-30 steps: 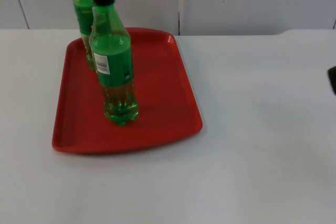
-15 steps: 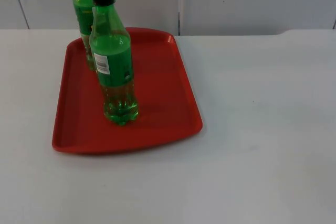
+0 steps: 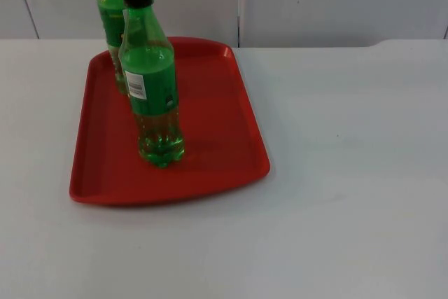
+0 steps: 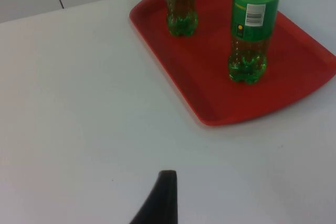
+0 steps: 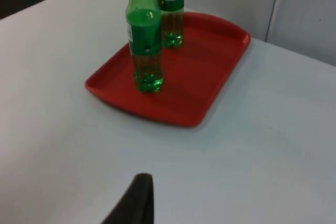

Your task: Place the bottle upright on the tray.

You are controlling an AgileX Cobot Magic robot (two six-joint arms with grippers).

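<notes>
Two green bottles, the nearer bottle (image 3: pixel 152 82) and a second bottle (image 3: pixel 112 12) behind it, stood upright on the red tray (image 3: pixel 217 124), well ahead of both waiting grippers; neither arm looked nearer. Whether their fingers were parted could not be told. The task appeared complete.

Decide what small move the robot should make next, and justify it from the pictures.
Probably none beyond keeping both arms back: both green bottles, the near bottle and the far bottle, already stand upright on the red tray, apart from each other, untouched.
</notes>
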